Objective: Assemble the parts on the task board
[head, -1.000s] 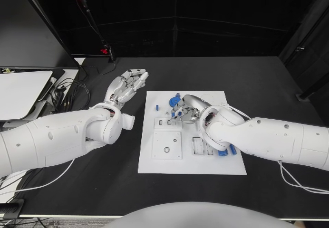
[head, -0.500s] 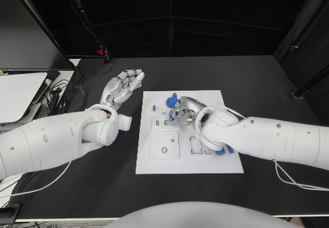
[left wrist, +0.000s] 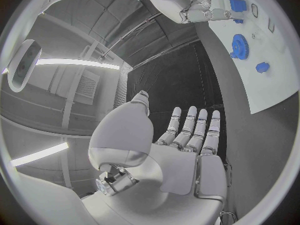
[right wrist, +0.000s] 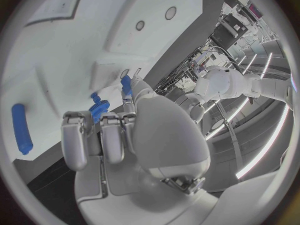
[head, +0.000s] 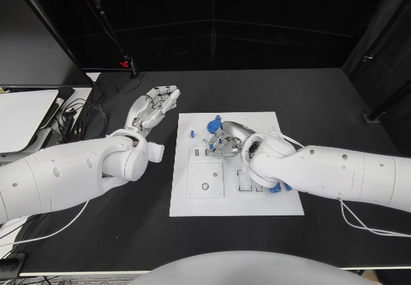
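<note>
I have the right hand (head: 224, 140) over the far middle of the white board (head: 205, 205), fingers curled around a small blue block (right wrist: 97, 108), so I judge I'm seating it; next it needs lining up and pressing down. The left hand (head: 156, 104) is held up with fingers wide beside the board, holding nothing.

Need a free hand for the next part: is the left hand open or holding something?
Open. The left hand is held up beside the task board with fingers straight and spread, nothing in it.

Small blue block (right wrist: 97, 110) in right hand (right wrist: 125, 135) above task board (right wrist: 75, 50)
</note>
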